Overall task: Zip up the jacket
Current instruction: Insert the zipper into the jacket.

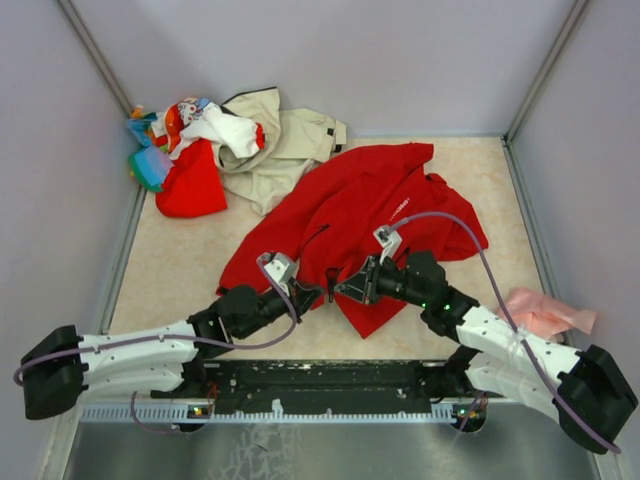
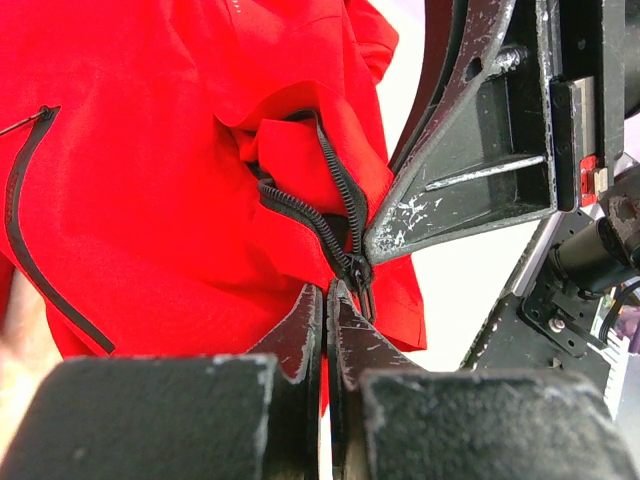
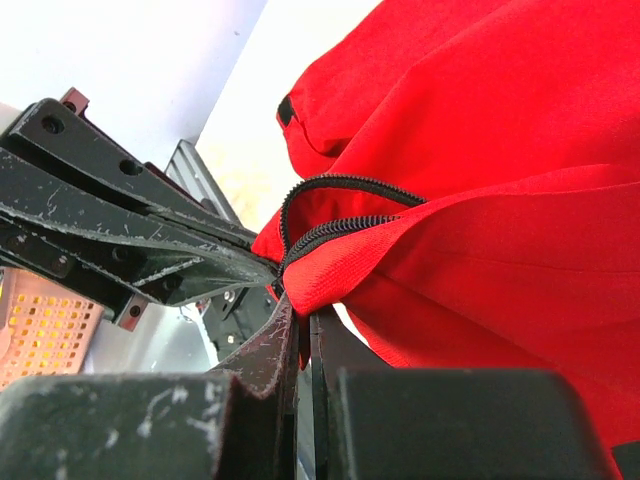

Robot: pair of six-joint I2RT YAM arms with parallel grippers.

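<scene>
The tabletop [image 1: 190, 270] was a pale speckled beige, closed in by plain grey walls [image 1: 350, 60] on its left, far and right sides. In the far left corner lay a heap of clothes: a beige jacket [image 1: 290, 140], a smaller red garment [image 1: 190, 185] and some bright patterned pieces [image 1: 185, 120]. A pink cloth [image 1: 545, 312] sat at the near right edge, well apart from the rest.

The red jacket [image 1: 350, 200] lay crumpled across the middle of the tabletop, its far left edge just beside the beige one. Its long axis ran on a slant, from the near middle toward the far right corner, with the white logo [image 1: 400, 210] facing up. Its near end, by the near edge, was bunched between the two arms.

There the left gripper [image 1: 306, 296] was pinched tight on the foot of the black zipper [image 2: 335, 205], whose two sides were still parted. The right gripper [image 1: 345, 288], just beside it, was clamped on the red hem next to the teeth. A slanted pocket zip [image 2: 30, 220] showed to the left.
</scene>
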